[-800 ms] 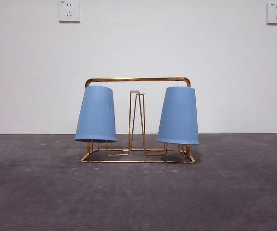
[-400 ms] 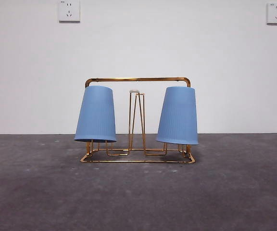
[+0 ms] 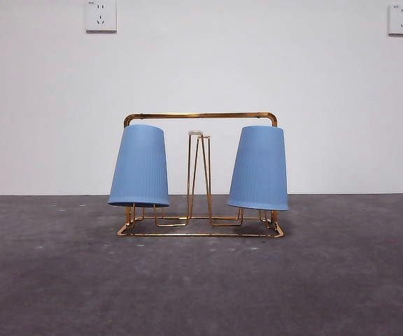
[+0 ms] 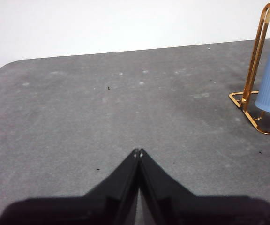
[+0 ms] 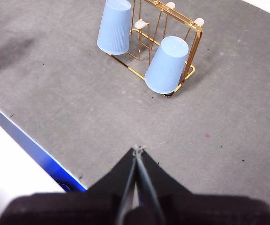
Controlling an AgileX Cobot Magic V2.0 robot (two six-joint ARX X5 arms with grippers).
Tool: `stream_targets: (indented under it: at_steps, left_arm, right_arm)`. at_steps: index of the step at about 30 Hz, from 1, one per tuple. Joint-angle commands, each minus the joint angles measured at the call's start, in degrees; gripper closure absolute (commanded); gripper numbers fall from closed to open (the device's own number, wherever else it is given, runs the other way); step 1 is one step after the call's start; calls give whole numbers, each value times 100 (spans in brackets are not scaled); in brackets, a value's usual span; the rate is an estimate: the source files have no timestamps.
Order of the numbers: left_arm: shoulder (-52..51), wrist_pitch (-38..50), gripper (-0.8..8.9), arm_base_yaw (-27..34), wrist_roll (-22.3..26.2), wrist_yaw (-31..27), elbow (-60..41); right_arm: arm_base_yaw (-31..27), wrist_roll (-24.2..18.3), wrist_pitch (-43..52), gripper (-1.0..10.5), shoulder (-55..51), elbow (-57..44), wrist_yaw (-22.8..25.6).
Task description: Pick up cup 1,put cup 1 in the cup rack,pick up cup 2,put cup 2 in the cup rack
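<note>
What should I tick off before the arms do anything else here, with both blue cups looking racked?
1. Left cup upside down on the cup rack: ok.
2. Right cup upside down on the rack, slightly tilted: ok.
3. Rack base flat on the table: ok.
4. Left gripper shut, holding nothing, away from the rack: ok.
5. Right gripper shut, holding nothing, well back from the rack: ok.
6. Whether each cup is fully seated on its peg: cannot tell, pegs hidden inside.
</note>
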Motion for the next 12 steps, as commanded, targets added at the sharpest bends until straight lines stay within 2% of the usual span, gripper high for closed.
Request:
stream_targets:
  at_steps: [1, 12]
  left_arm:
    - [4, 39, 817, 17, -55, 2, -59]
    - [79, 39, 817, 17, -55, 2, -59]
  right_arm:
    - [-2, 59, -127, 945, 7, -2, 7]
    - [-2, 59, -127, 945, 7, -2, 7]
